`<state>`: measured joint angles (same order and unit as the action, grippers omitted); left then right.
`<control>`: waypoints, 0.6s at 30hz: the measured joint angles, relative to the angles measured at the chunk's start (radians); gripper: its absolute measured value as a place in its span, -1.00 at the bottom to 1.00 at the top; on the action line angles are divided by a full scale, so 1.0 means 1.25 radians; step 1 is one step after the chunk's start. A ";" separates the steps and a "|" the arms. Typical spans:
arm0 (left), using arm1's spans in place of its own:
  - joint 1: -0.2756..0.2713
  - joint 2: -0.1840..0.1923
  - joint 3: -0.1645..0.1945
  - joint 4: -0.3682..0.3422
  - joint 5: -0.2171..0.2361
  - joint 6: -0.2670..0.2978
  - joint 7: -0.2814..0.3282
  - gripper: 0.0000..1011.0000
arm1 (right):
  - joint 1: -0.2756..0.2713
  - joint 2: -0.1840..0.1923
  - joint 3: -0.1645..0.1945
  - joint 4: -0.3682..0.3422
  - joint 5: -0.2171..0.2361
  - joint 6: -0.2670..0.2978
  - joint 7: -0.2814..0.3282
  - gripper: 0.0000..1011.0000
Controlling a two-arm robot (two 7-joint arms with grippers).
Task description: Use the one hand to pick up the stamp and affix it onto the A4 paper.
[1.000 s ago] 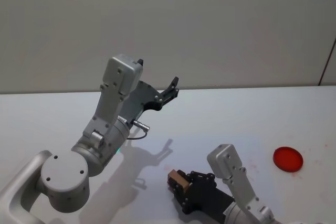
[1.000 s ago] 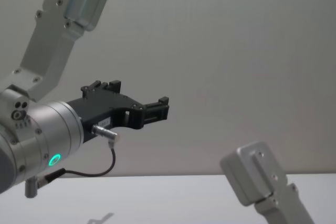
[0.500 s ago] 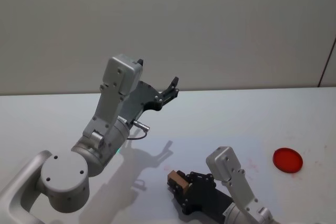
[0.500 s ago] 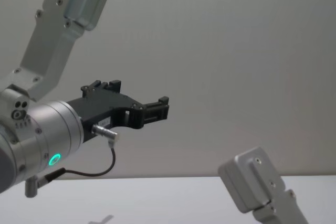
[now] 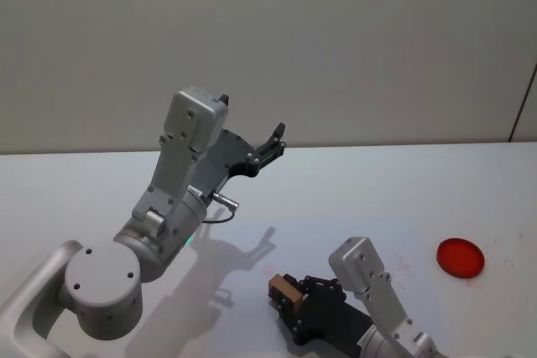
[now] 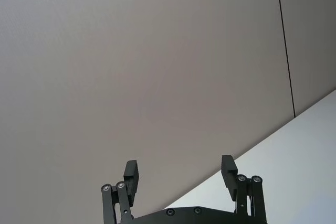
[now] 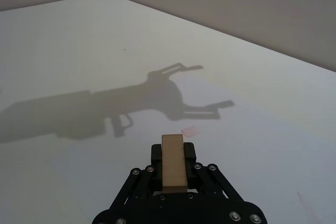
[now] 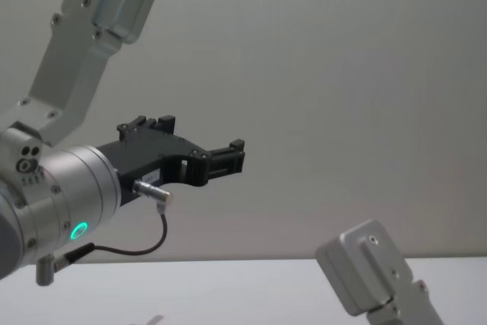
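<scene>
My right gripper [image 5: 284,298] is low over the table near its front edge and is shut on the stamp [image 5: 286,289], a small tan wooden block. In the right wrist view the stamp [image 7: 173,169] stands between the black fingers of the right gripper [image 7: 173,153] and points down at the A4 paper [image 7: 220,145]. The paper [image 5: 369,236] shows as a faintly brighter sheet on the white table. A small red print [image 7: 190,129] lies on it just ahead of the stamp. My left gripper [image 5: 273,144] is raised high at the left, open and empty.
A red round disc [image 5: 460,256] lies on the table at the right. The left arm's big links [image 8: 68,180] stand raised at the left, and the left gripper [image 6: 179,174] points at the back wall. The arm's shadow [image 7: 131,103] falls across the table.
The right arm's upper link has sunk a little lower, and the stamp has hardly shifted. The left arm has not moved.
</scene>
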<state>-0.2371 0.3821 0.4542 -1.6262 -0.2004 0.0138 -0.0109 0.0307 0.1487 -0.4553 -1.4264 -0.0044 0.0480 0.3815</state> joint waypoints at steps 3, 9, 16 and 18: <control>0.000 0.000 0.000 0.000 0.000 0.000 0.000 0.98 | 0.000 0.001 0.000 0.002 -0.002 0.000 0.001 -0.57; 0.000 0.000 0.000 0.000 0.000 0.000 0.000 0.98 | 0.001 0.002 0.000 0.007 -0.006 0.000 0.002 -0.57; 0.000 0.000 0.000 0.000 0.000 0.000 0.000 0.98 | 0.003 0.002 0.001 0.009 -0.004 0.000 0.002 -0.57; 0.000 0.000 0.000 0.000 0.000 0.000 0.000 0.98 | 0.003 0.002 0.001 0.009 -0.001 0.000 0.002 -0.57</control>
<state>-0.2371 0.3821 0.4542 -1.6262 -0.2003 0.0139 -0.0109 0.0346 0.1513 -0.4539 -1.4151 -0.0054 0.0479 0.3841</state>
